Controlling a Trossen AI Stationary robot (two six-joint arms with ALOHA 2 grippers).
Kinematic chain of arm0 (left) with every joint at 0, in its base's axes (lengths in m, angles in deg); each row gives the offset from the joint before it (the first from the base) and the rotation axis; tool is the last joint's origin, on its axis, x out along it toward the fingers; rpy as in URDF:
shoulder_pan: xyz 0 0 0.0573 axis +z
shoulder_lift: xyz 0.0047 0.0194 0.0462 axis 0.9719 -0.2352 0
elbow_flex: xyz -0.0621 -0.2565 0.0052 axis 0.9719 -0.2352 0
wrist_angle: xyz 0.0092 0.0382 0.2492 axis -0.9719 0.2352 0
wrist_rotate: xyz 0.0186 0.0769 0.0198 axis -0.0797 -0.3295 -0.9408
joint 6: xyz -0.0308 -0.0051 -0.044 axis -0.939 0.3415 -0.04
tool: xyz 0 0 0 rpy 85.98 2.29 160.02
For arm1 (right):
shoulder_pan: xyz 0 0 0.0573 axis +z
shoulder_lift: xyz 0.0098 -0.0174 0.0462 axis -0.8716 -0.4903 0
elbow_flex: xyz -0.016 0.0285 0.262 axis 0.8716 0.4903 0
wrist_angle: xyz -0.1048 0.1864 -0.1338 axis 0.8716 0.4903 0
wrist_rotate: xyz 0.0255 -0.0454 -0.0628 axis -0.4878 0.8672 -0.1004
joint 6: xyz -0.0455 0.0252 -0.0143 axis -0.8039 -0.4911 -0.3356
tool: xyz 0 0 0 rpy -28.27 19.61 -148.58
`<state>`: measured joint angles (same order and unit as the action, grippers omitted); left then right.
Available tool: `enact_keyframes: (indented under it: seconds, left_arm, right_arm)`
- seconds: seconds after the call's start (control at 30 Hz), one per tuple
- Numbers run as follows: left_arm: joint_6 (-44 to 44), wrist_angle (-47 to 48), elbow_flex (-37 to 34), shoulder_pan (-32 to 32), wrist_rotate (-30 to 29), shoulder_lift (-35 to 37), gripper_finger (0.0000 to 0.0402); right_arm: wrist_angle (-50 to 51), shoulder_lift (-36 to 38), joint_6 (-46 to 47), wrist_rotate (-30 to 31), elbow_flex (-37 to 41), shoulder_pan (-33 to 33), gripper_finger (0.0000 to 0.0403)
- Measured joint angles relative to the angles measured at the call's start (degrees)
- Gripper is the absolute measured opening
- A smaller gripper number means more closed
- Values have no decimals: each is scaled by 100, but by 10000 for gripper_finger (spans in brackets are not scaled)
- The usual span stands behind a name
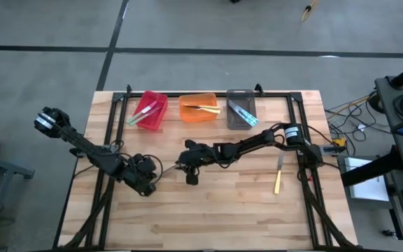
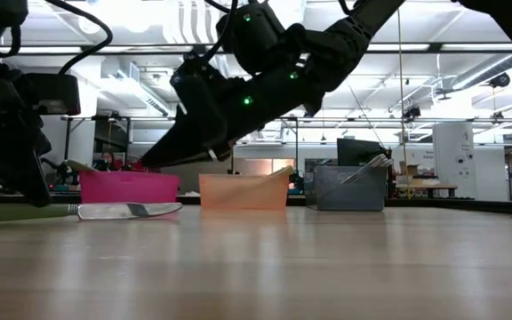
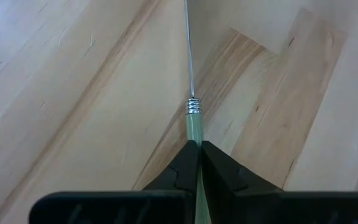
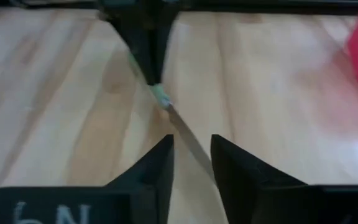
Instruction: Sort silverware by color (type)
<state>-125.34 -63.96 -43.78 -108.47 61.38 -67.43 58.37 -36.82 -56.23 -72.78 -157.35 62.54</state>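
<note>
Left gripper (image 3: 199,163) clamped on green-handled knife (image 3: 193,127) at desk centre; right gripper (image 4: 191,155) open around blade. Risk: both pulling, knife twists loose, drops short of red bin (image 1: 150,110).

2 black jointed arms; the left arm (image 1: 82,143) ends in a silver-ringed motor at the frame's left, the right arm (image 1: 257,140) carries a white-labelled joint, green indicator lights, and black wedge-shaped fingers (image 3: 185,168).
</note>
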Motion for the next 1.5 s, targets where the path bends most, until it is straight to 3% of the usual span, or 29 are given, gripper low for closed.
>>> enact_keyframes:
  seconds: [0.37, 0.63, 0.77, 1.1, 1.23, 1.4, 1.5]
  left_arm:
    - [48, -11, 4, -7, -14, -37, 0]
    - [66, -44, 11, -13, -39, -94, 0]
    - [68, -46, 11, -14, -39, -98, 0]
    - [155, -87, 9, -14, -34, -111, 0]
    - [153, -108, 9, -14, -14, -111, 0]
    - [175, -75, 7, -15, -34, -110, 0]
    - [175, -61, 2, -15, -57, -107, 0]
  right_arm:
    - [-402, -440, -420, -248, -76, -173, 193]
    - [-493, -650, -498, -272, -73, -344, 199]
    - [-641, -873, -531, -769, -69, -377, 195]
    - [-776, -1005, -607, -870, -104, -380, 158]
    - [-747, -1008, -727, -878, -128, -379, 111]
    - [-717, -1014, -843, -952, -167, -372, 26]
    - [-695, -1014, -874, -954, -167, -371, 14]
